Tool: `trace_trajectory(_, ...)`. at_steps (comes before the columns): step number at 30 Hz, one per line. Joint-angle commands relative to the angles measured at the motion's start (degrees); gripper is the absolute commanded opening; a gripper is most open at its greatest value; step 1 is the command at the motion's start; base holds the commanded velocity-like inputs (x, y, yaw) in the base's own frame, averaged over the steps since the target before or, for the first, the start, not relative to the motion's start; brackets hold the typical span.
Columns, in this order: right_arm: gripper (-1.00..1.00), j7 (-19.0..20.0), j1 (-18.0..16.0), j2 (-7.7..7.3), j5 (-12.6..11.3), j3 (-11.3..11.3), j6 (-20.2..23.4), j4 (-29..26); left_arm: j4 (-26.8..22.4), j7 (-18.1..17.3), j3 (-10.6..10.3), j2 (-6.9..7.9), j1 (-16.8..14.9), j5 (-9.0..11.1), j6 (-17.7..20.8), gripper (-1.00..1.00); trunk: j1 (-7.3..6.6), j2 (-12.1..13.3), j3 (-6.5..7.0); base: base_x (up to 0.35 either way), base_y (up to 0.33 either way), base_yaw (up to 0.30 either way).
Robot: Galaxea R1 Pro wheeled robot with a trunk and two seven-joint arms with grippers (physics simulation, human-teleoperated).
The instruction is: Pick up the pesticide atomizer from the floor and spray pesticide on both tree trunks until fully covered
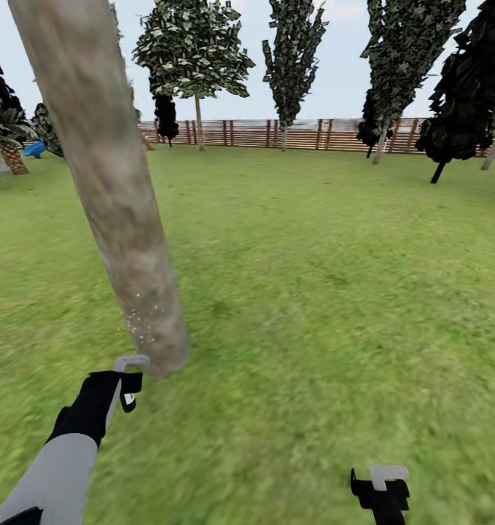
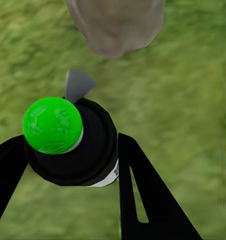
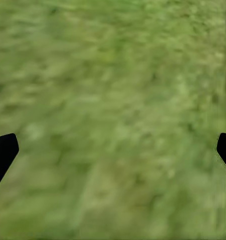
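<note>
the left gripper (image 2: 68, 165), clamped on the pesticide atomizer (image 2: 70, 140), is spraying the tree trunk (image 1: 108, 182) just ahead; next likely sweep the nozzle higher, right gripper (image 3: 113, 150) spread empty.

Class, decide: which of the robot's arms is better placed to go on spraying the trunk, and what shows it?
Left. The left gripper is shut on the atomizer, its nozzle facing the tree trunk close ahead. The right gripper is open over grass.
</note>
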Motion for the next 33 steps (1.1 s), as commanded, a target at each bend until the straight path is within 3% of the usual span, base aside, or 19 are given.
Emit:
trace_trajectory(1,1.0,-0.21,-0.04,0.02,0.6,-0.42,-0.14,0.08,-0.11,-0.6,0.22,-0.04,-0.05,-0.61,0.22,-1.0,-0.01,-0.02,-0.05,0.0,-0.274,0.037)
trace_trajectory(21,1.0,-0.21,-0.04,0.73,0.62,-0.42,-0.14,0.08,-0.11,-0.61,0.22,0.05,-0.05,-0.61,0.23,-1.0,-0.01,-0.02,-0.05,0.009,-0.274,0.261)
trace_trajectory(33,1.0,-0.21,-0.04,0.73,0.62,-0.42,-0.14,0.08,0.0,-0.65,0.22,-0.04,-0.05,-0.61,0.23,-1.0,-0.01,-0.02,-0.05,0.156,-0.251,0.025)
